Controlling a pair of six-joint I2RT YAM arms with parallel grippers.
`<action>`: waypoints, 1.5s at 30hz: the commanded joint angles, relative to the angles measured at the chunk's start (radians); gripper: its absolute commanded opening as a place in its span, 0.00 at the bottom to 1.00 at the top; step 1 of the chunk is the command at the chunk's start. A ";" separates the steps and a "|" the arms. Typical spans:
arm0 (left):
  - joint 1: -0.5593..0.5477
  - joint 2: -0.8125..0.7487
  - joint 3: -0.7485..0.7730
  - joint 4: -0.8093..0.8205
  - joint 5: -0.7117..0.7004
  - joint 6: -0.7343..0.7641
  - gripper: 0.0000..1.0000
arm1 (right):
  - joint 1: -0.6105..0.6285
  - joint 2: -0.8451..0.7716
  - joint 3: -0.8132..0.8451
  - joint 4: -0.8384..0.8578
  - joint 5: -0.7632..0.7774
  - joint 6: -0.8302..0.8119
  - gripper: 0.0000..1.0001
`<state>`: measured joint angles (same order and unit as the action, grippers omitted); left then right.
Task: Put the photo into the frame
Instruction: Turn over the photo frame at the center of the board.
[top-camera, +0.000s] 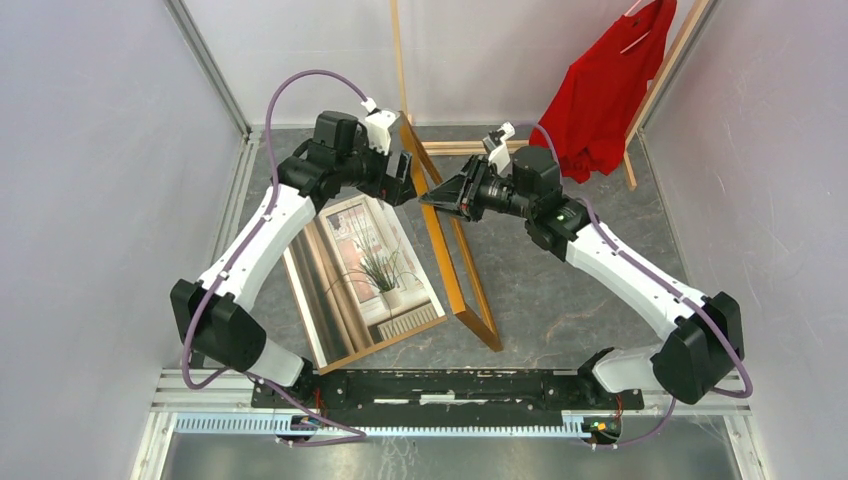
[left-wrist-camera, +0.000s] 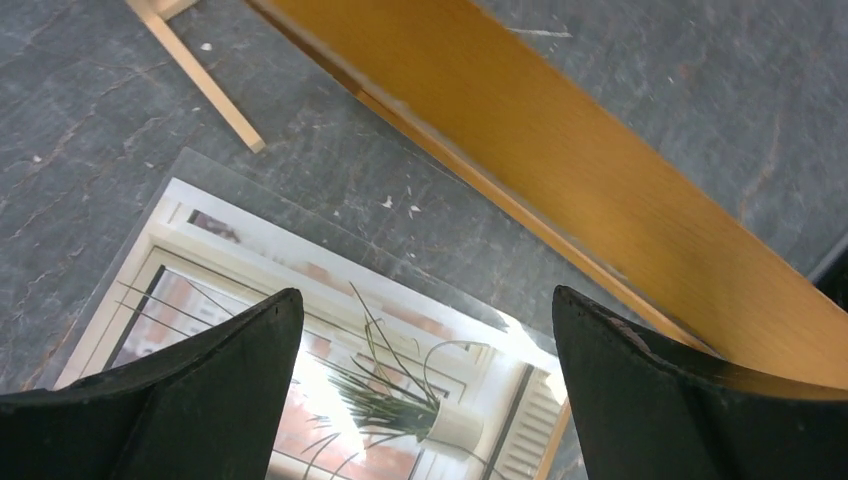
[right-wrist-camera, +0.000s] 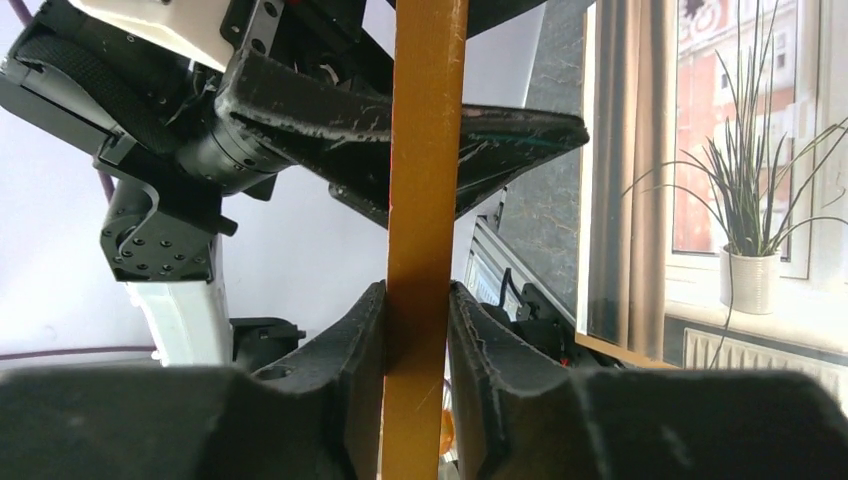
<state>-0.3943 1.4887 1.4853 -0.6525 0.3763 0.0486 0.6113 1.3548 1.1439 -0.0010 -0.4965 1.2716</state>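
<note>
The photo (top-camera: 370, 265), a window with a spiky potted plant, lies face up on the table under a glossy clear sheet. The frame (top-camera: 465, 280) of orange-brown strips stands tilted on edge along the photo's right side. My right gripper (top-camera: 430, 198) is shut on the frame's raised strip (right-wrist-camera: 425, 150), with a finger on each side (right-wrist-camera: 418, 310). My left gripper (top-camera: 403, 185) is open and empty, just left of that strip. In the left wrist view it hovers (left-wrist-camera: 425, 305) over the photo (left-wrist-camera: 400, 390), with the frame strip (left-wrist-camera: 600, 170) to its upper right.
A red garment (top-camera: 605, 90) hangs on a pale wooden rack (top-camera: 400, 60) at the back; its foot (top-camera: 470, 148) lies just behind the frame and shows in the left wrist view (left-wrist-camera: 200, 85). A brown edge (top-camera: 385, 345) runs along the photo's near side. Walls close in left and right.
</note>
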 joint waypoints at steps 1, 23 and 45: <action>-0.017 0.028 0.042 0.113 -0.111 -0.114 1.00 | -0.032 -0.016 0.012 0.035 -0.069 -0.049 0.36; -0.179 0.214 0.222 0.142 -0.263 -0.124 1.00 | -0.090 0.087 0.521 -0.805 0.176 -0.825 0.74; -0.169 0.253 0.260 -0.058 -0.316 0.063 1.00 | -0.290 -0.025 0.264 -0.890 0.561 -0.956 0.18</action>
<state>-0.5766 1.7794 1.7851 -0.6659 0.0750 0.0139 0.3401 1.3479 1.5242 -0.8864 -0.0269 0.3607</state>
